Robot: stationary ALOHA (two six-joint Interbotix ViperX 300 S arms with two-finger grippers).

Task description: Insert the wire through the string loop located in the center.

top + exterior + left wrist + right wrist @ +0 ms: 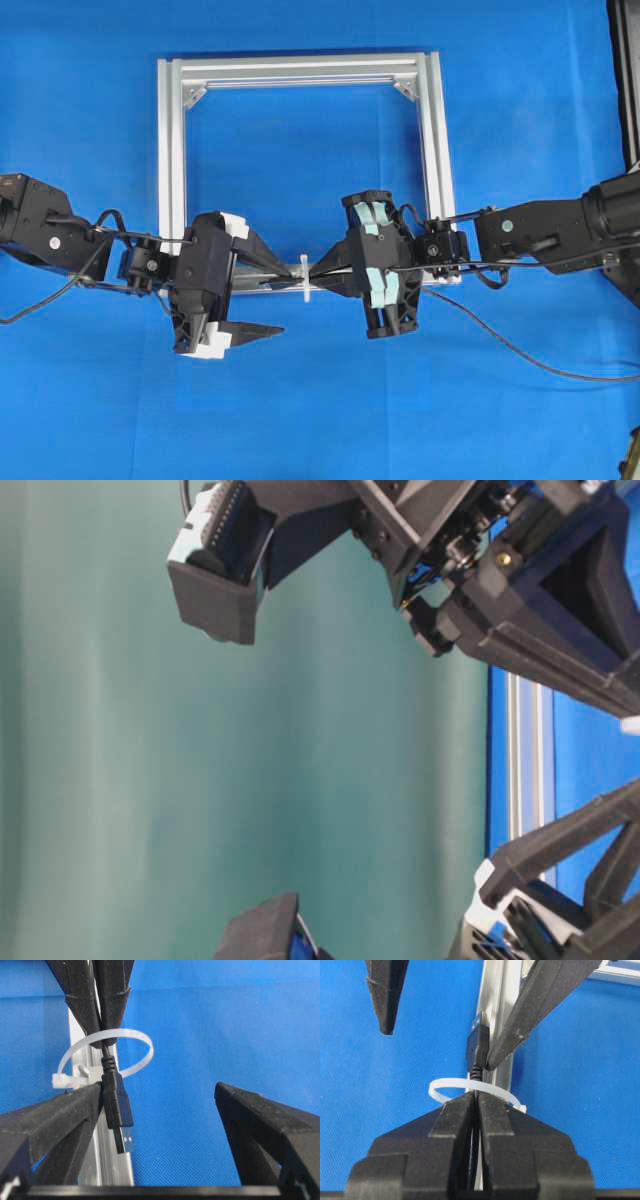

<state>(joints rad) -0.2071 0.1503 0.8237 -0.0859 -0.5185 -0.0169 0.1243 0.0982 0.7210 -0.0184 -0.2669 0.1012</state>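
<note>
String loop (107, 1055): white zip-tie ring, upright, fastened to the near bar of the aluminium frame (170, 150) at the bar's middle. The landmark for all entries below.

Wire (116, 1105): black cable with a dark plug and metallic tip. It passes through the string loop; the plug lies on the left arm's side, the cable runs back on the right arm's side.

Right hand (476, 1105): fingers pressed together, pinching the wire just behind the string loop, tips touching or nearly touching the ring.

Left hand (165, 1105): fingers spread. One finger (60, 1115) lies against the plug just past the string loop; the other stands well apart.

Surface (320, 420): blue cloth beneath the string loop and frame.
</note>
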